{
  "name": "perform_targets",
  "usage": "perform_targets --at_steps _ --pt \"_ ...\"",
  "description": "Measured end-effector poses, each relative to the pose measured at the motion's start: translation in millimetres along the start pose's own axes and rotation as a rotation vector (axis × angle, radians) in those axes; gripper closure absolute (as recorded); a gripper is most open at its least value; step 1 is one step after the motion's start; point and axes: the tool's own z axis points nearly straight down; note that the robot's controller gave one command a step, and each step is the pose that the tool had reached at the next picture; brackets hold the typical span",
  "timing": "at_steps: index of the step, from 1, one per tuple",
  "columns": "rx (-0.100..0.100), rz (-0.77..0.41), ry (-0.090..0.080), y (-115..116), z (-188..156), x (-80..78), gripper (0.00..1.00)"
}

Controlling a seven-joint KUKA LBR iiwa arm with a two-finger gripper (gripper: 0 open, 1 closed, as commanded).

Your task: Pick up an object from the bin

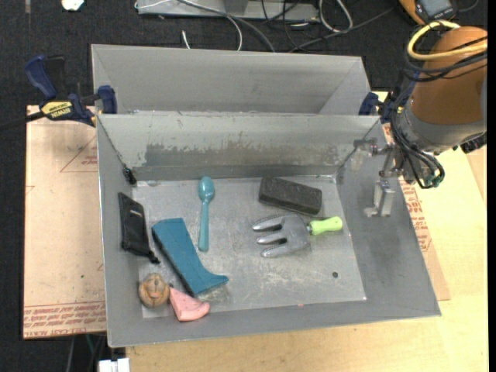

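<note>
My gripper (380,200) hangs over the bin's right sloping wall, up at the level of the rim, with nothing visible in it. The nearest thing is a small metal hand fork with a green handle (291,235), lying on the floor to its lower left, handle end toward the gripper. A dark grey rectangular block (290,194) lies just behind the fork, near the back wall. Both are well apart from the gripper.
A teal plastic spoon (204,211) lies upright in the middle left. Along the left side are a black flat piece (133,225), a teal boot-shaped piece (184,256), a brown round face (153,290) and a pink scrap (188,307).
</note>
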Motion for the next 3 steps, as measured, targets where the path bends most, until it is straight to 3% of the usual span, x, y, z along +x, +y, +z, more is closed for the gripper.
perform_targets --at_steps 1,2,3 --pt "0.001 -0.003 -0.008 0.7 -5.0 -1.6 0.00" --pt "0.001 0.011 -0.014 4.7 67.0 -34.4 0.00" --pt "0.002 0.065 -0.018 -0.9 108.1 -28.3 0.00"
